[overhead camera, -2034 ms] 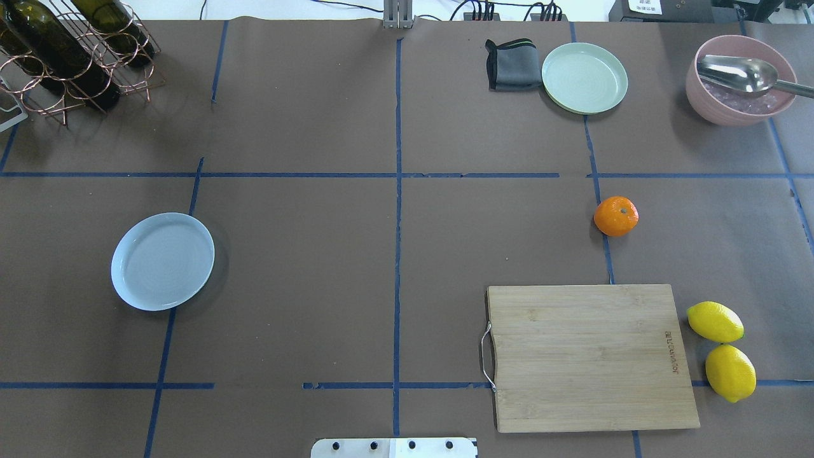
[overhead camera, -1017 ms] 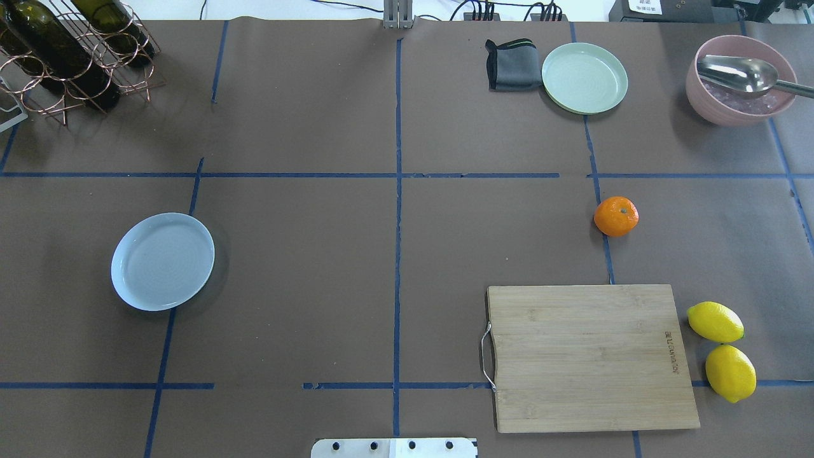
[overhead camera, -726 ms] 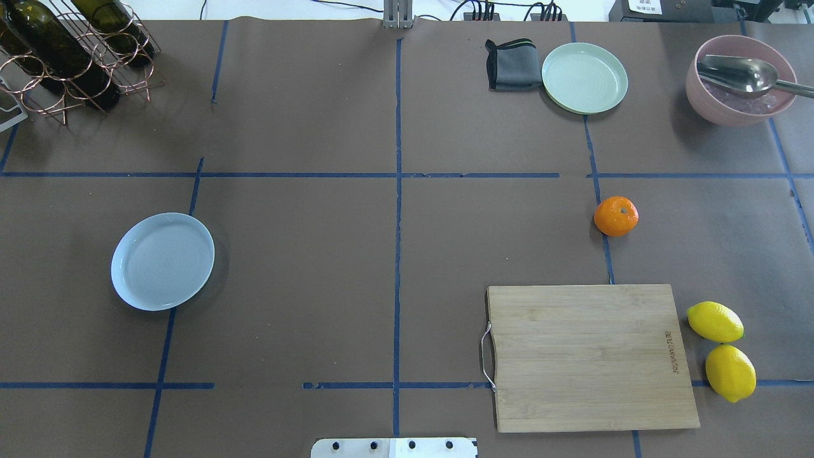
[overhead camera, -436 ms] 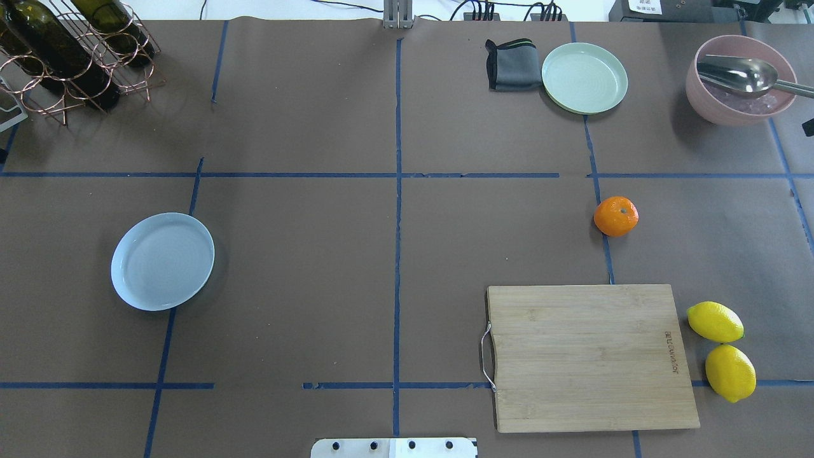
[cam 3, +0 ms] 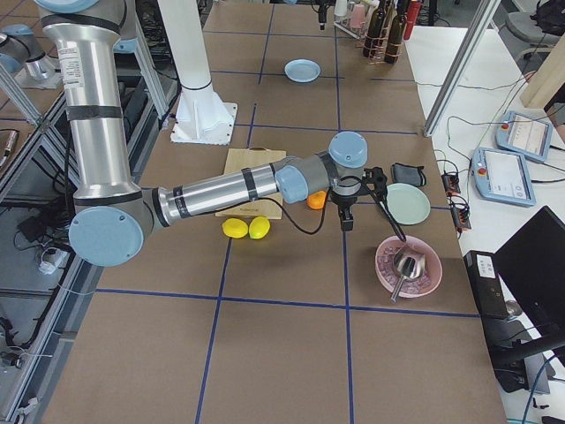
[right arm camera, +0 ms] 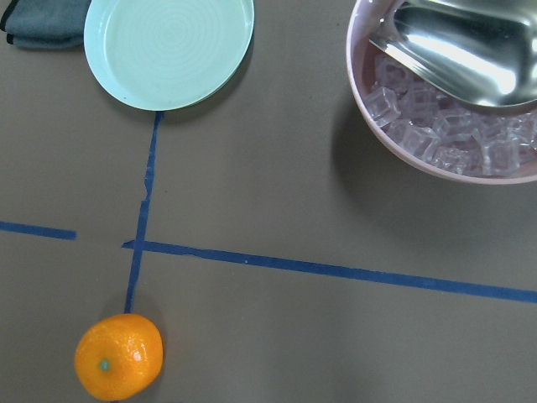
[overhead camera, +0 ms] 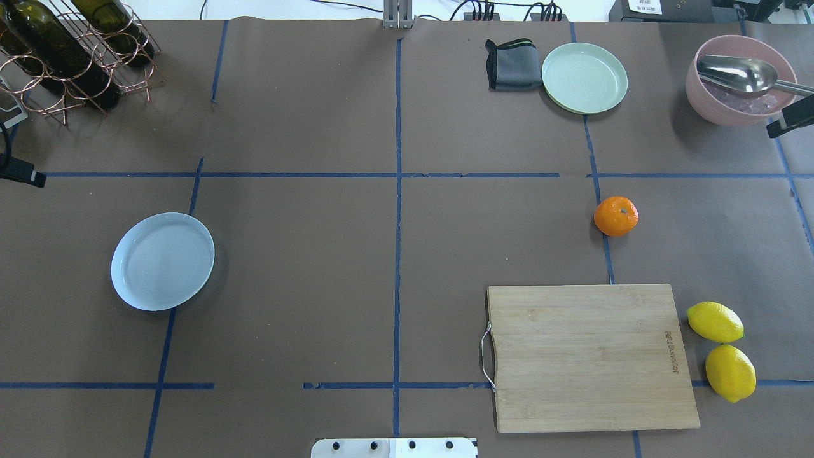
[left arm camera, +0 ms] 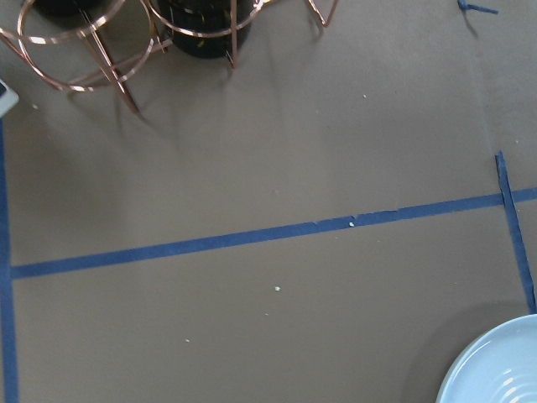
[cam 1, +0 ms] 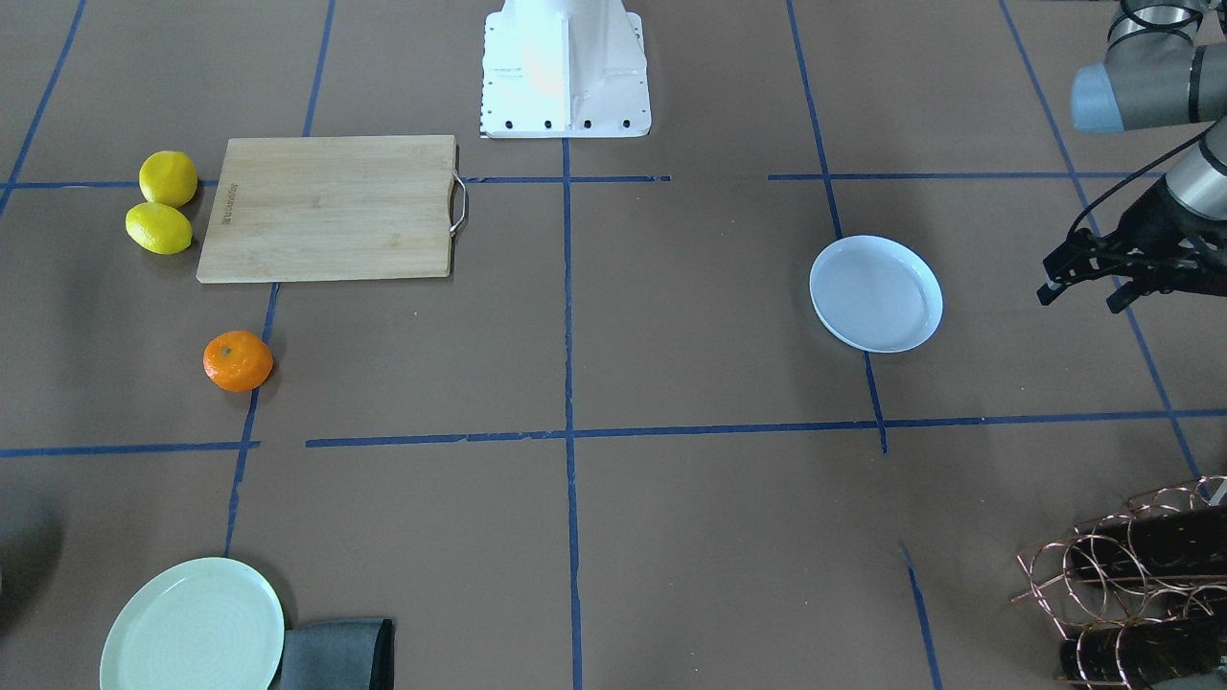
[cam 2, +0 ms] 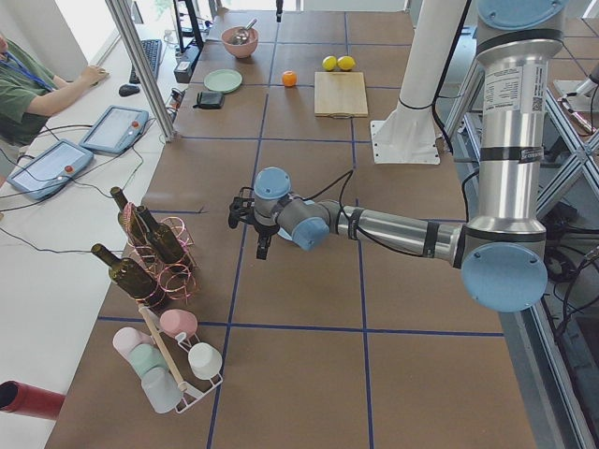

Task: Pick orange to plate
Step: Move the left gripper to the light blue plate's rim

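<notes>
Tabletop (overhead camera: pixel 318 286) wears blue-taped brown paper; left hand (cam 1: pixel 1081 297) spread, empty; right hand (cam 3: pixel 346 215) unclear.

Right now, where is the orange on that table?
In the overhead view the orange sits right of centre on a blue tape line, just beyond the wooden cutting board.

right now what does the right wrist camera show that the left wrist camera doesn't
Only the right wrist view shows the orange on a blue tape line, the pale green plate with the grey cloth beside it, and the pink bowl holding ice cubes and a metal scoop.

Only the left wrist view shows the copper wire rack with a dark bottle, plus one edge of the bluish-white plate, which is empty.

Both show the brown table cover and blue tape.
</notes>
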